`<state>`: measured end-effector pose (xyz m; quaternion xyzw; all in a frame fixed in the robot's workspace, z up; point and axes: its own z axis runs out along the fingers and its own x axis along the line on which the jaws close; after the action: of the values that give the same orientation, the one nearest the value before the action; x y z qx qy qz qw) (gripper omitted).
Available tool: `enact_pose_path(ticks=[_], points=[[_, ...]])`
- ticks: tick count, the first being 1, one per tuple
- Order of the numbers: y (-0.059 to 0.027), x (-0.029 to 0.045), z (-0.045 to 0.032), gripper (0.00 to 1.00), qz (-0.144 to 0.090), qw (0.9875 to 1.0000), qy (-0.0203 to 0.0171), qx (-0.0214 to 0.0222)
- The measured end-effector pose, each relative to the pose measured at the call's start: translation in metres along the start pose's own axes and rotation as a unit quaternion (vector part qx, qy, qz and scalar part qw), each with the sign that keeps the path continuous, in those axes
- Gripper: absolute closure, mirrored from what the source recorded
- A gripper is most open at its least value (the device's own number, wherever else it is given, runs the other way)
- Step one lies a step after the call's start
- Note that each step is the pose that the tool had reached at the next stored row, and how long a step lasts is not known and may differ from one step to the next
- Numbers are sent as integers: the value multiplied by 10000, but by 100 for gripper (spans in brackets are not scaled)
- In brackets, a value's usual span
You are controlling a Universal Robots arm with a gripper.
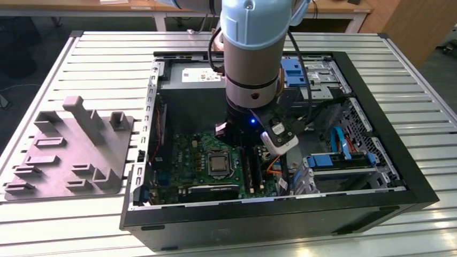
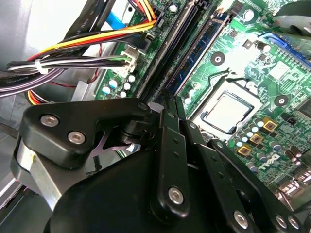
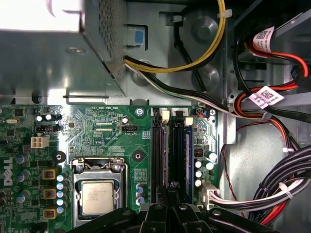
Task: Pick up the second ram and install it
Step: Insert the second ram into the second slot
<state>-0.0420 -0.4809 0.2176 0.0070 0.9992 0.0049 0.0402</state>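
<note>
Closest to the lens in the second wrist view are the black metal fingers, drawn together with no gap between them; whether something thin is pinched there, I cannot tell. Their tips are low over the long black memory slots of the large green motherboard. Just beside the tips, a long narrow blue-green circuit-board stick with dark chips stands upright among these slots, and I take it for the second ram. It lies between the square silver processor socket and the bundle of yellow, red and black cables; which slot exactly, I cannot say. In the first wrist view the tips are over one end of the slot row, with small white slot latches at the far end, below the grey metal power supply. In the exterior view the light grey robot arm reaches down into the open black computer case on the ribbed aluminium surface. My concern is a push given only at one end: the stick could seat crooked and a latch stay open. Pressure beside the slot could also bend the board, and the wide linkage could catch the cables.
</note>
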Motion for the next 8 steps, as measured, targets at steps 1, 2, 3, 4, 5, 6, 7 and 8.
enact_pose_path(ticks=[1,2,3,4,5,6,7,8], points=[[0,0,0,89,0,10000,0,0],[0,0,0,89,0,10000,0,0],[0,0,1,89,0,10000,0,0],[1,0,6,89,0,10000,-1,-2],[1,1,15,89,0,10000,-1,-3],[1,1,22,89,0,10000,0,-2],[0,2,24,89,0,10000,0,-1],[0,2,24,89,0,10000,0,-1]])
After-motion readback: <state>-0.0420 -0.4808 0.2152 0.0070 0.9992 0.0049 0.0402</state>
